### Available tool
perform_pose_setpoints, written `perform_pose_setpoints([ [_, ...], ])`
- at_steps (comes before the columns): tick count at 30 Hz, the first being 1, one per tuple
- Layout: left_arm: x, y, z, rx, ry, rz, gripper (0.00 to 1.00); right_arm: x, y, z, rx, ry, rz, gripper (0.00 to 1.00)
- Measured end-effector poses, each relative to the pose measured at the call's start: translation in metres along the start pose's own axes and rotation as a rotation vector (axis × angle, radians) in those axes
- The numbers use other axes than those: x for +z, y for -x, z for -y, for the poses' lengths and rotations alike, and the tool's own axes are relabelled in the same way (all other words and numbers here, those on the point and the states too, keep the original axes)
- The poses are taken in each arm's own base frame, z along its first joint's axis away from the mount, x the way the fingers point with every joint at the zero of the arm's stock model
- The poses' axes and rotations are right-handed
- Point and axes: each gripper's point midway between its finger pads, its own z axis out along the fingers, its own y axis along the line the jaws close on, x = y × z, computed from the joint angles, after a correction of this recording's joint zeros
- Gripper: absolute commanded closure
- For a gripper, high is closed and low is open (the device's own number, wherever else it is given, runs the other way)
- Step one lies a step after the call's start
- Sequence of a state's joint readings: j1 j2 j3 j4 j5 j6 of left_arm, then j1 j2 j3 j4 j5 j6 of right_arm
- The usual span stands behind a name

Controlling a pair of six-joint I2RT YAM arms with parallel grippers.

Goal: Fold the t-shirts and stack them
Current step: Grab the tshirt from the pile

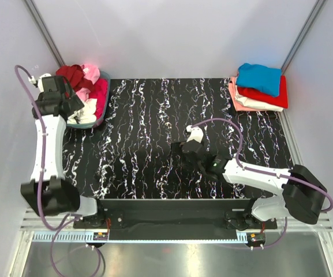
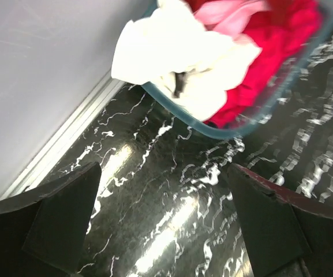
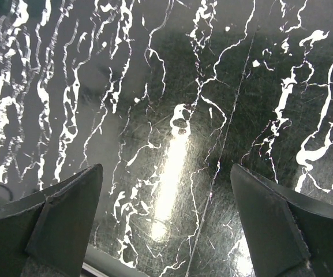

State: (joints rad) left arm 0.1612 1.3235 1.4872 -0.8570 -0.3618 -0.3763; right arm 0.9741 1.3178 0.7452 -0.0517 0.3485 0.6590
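Spread wide and holding nothing at the left gripper point(image 2: 166, 222), well above the table point(image 1: 143, 150), just on the near side of the basket point(image 2: 189, 115) in the far left corner. Equally wide and empty at the right gripper point(image 3: 166, 222), out over bare marbled surface near the middle, well apart from any cloth.

Heaped unfolded in that basket: a white shirt point(image 2: 166, 46) spilling over the near rim, a red shirt point(image 2: 270, 52) to its right, a pink shirt point(image 2: 229, 14) behind. Already folded at the far right corner: a stack point(image 1: 258, 89), with a blue shirt point(image 1: 259, 77) lying askew on top.

Judged as the pick-up step, with several ways to slip:
- Closing on the draped white cloth and catching the rim too, so dragging or tipping the whole basket.
- Pinching into the tangle and lifting two garments at once; hard to say from the blurred wrist view whether the white is one shirt or two.
- Grabbing a bunched middle rather than a hem or shoulder, leaving a knot awkward to spread flat.
- Later, setting another fold onto the skewed blue top and sliding the pile sideways.
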Motion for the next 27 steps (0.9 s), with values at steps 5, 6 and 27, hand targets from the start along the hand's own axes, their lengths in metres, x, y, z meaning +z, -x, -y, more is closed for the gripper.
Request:
perform_pose_setpoints([
  [5, 0.06, -0.024, 0.001, -0.023, 0.034, -0.14, 0.01, 0.006, -0.008, 0.0, -0.018, -0.005, -0.031, 0.0],
  [6, 0.067, -0.026, 0.0, -0.029, 0.038, -0.154, 0.01, 0.005, -0.008, -0.001, -0.021, 0.001, -0.035, 0.0],
  [27, 0.24, -0.041, 0.026, 0.031, 0.086, -0.255, 0.47, 0.008, -0.018, -0.006, -0.054, 0.037, -0.08, 0.0],
])
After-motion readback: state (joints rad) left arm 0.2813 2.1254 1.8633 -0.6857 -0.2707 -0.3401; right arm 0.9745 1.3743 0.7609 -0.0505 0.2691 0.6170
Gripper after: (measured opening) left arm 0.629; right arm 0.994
